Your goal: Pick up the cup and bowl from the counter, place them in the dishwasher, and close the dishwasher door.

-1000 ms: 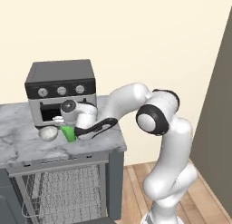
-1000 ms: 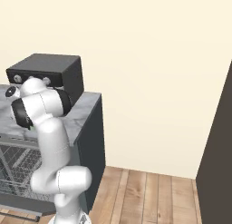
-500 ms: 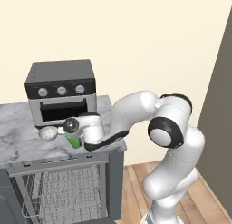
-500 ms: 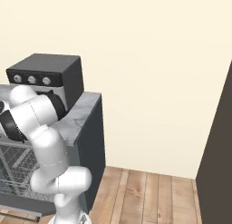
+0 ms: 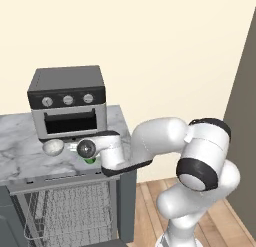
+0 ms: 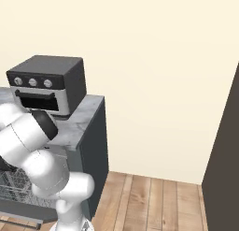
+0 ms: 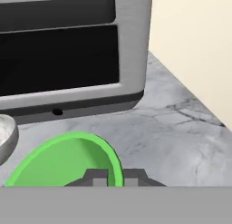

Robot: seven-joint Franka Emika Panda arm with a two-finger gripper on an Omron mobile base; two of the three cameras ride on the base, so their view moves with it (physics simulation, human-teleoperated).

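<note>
In the left base view the arm reaches low across the front edge of the counter (image 5: 30,161), its wrist over the cup (image 5: 90,160), of which just a sliver of green shows beneath it. The bowl (image 5: 53,147) sits on the marble just beside the cup, in front of the toaster oven (image 5: 67,102). Below the slab the dishwasher (image 5: 65,211) stands open, its wire rack empty as far as can be seen. So the task looks to be at its first pick: nothing is loaded yet, and both dishes and the door remain to be dealt with.

In the right base view the white arm folds up at the lower left, in front of the rack. The counter ends beside a cream wall; the floor (image 6: 154,202) is light wood planks, and a dark panel (image 6: 224,160) stands at the right edge.

In the hand view the hand (image 7: 111,178) is nearly closed, its two dark tips pinched on the near rim of the cup, which it appears to have hold of. The cup's green mouth opens ahead, with the bowl's edge just to its left and the oven's dark glass door beyond. Veined grey-white marble runs to the wall.
</note>
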